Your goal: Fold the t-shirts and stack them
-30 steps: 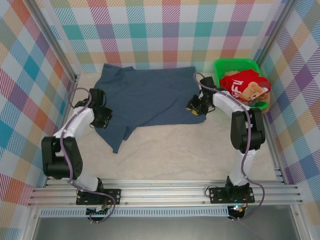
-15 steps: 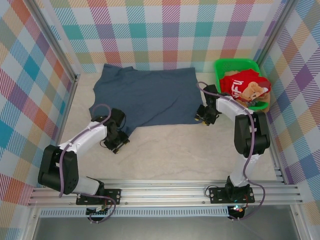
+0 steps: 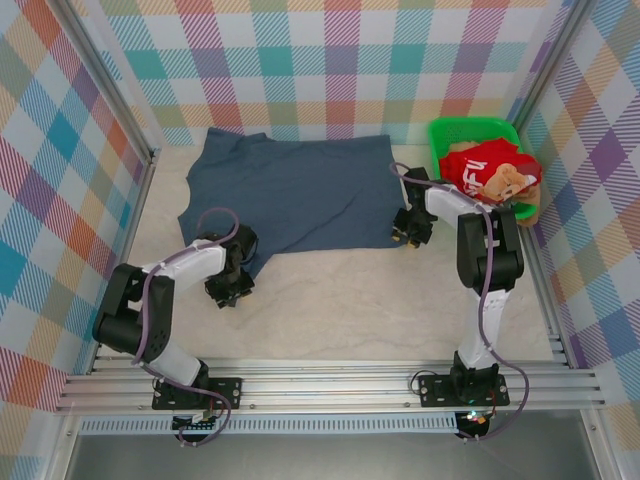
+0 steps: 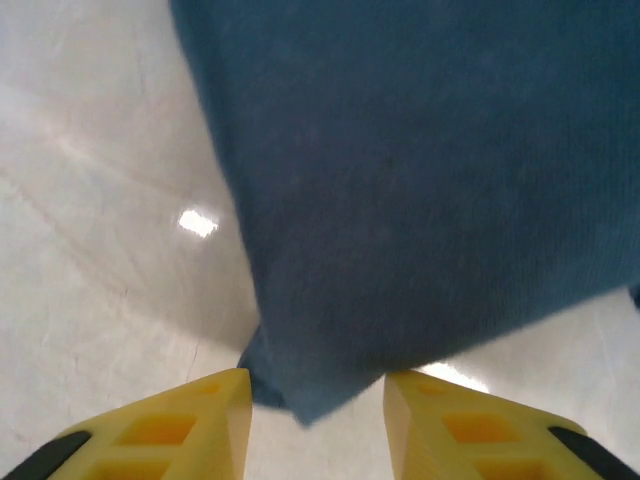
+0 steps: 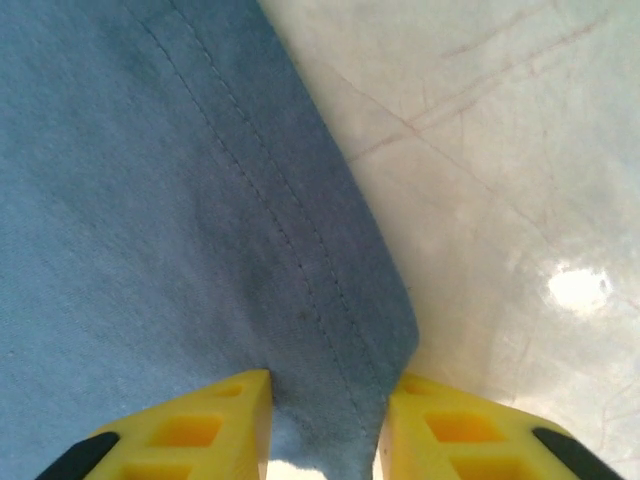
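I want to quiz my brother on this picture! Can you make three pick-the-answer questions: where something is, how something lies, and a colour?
1. Where is the red t-shirt? A) in the basket B) on the wall C) on a chair
2. The blue t-shirt is: A) rolled up B) spread out on the table C) folded small
3. The basket is: A) red B) white C) green
Answers: 1 A, red cloth is heaped inside it; 2 B, it lies opened out; 3 C, its rim is bright green.

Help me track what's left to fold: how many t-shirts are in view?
2: a slate-blue t-shirt spread on the table, a red t-shirt in the green basket. Orange-tan cloth beside it may be more, partly hidden.
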